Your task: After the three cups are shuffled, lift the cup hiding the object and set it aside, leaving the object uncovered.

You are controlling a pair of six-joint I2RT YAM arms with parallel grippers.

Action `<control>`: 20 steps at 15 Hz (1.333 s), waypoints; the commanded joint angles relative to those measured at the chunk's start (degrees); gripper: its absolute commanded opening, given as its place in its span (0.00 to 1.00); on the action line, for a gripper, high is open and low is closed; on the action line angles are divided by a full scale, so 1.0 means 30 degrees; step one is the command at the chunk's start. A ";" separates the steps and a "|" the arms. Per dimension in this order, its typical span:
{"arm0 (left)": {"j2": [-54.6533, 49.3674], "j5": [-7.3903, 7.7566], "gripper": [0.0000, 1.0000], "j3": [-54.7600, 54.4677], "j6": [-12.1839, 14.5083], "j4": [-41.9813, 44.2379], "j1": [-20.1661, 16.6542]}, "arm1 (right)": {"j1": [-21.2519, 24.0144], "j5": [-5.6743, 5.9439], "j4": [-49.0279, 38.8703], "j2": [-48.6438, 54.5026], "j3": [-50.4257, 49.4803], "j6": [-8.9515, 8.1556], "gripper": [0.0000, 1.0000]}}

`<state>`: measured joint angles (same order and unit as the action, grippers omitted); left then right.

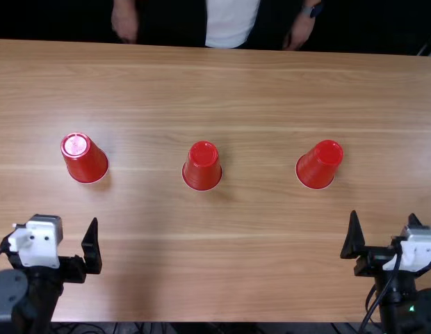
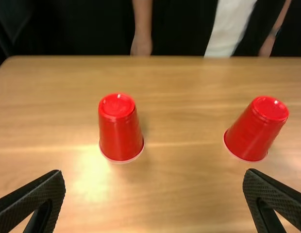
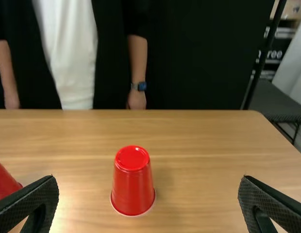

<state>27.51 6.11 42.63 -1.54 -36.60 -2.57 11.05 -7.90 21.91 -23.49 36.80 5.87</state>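
Top view: left cup (image 1: 83, 160), middle cup (image 1: 202, 167) and right cup (image 1: 318, 165) were stood upside down in a row, well apart, so the object was hidden; under which could not be told. Left wrist view: the left gripper (image 2: 153, 174) was held open, short of them. Right wrist view: the right gripper (image 3: 146, 178) was held open likewise.
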 commanded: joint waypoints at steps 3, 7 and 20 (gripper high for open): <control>0.3663 -0.0911 1.00 0.5155 0.0092 -0.3163 -0.0726 | 0.0214 -0.0003 0.3439 -0.2982 0.4756 0.0434 1.00; 0.7794 -0.0911 1.00 0.9666 0.0162 -0.7523 -0.0697 | 0.0096 -0.0038 0.7307 -0.6908 0.8418 0.0434 1.00; 1.5792 -0.0911 1.00 1.4852 0.0127 -1.2234 0.0270 | -0.1661 -0.0073 0.9381 -1.6781 1.3135 0.1419 1.00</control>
<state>74.70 3.29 84.62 -1.52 -73.21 -2.74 6.85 -7.92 50.11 -72.93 74.06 9.41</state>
